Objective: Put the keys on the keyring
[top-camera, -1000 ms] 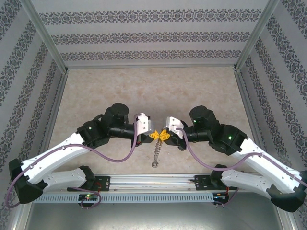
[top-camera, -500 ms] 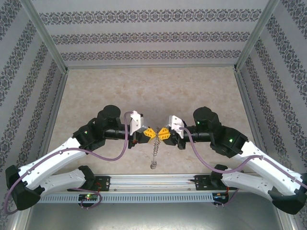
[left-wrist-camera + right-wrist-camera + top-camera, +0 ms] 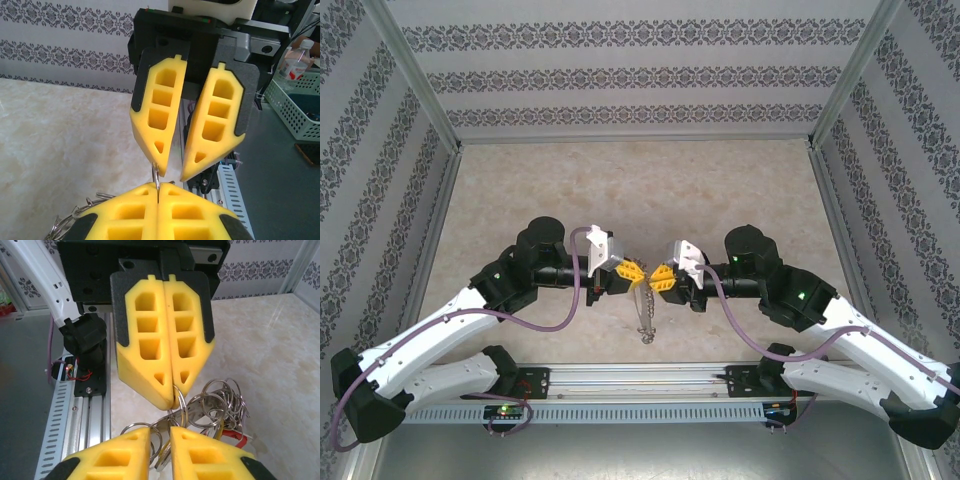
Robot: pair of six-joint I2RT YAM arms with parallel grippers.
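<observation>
From above, the left gripper (image 3: 632, 270) and the right gripper (image 3: 660, 277) are meeting tip to tip over the near middle of the beige table (image 3: 570, 190). The keyring (image 3: 644, 318) is hanging from between them as a thin, floppy string of metal loops, its lower end lying just short of the aluminium rail (image 3: 640, 378). Purple cables (image 3: 545, 325) are looping off both arms, and patterned walls are closing in the table on three sides.

In the left wrist view, the left gripper (image 3: 157, 190) is clenching a single wire loop of the keyring (image 3: 156, 176) in the seam between its yellow fingers. More loops are bunching at the lower left. Facing it, the right gripper (image 3: 172, 170) is standing with its jaws slightly apart, one fingertip touching that loop. Beyond the table's edge a white mesh basket (image 3: 295, 107) is sitting with something dark inside, too unclear to name. A clear bottle (image 3: 296, 60) with a white cap is standing at its far side; I cannot tell whether it is in the basket.

In the right wrist view, the right gripper (image 3: 160, 434) is showing a narrow gap with ring loops crossing it; I cannot tell whether it is pinching them. The rest of the rings are crowding to the right above the table, with a red-headed key (image 3: 234, 436) peeking out beneath them.
</observation>
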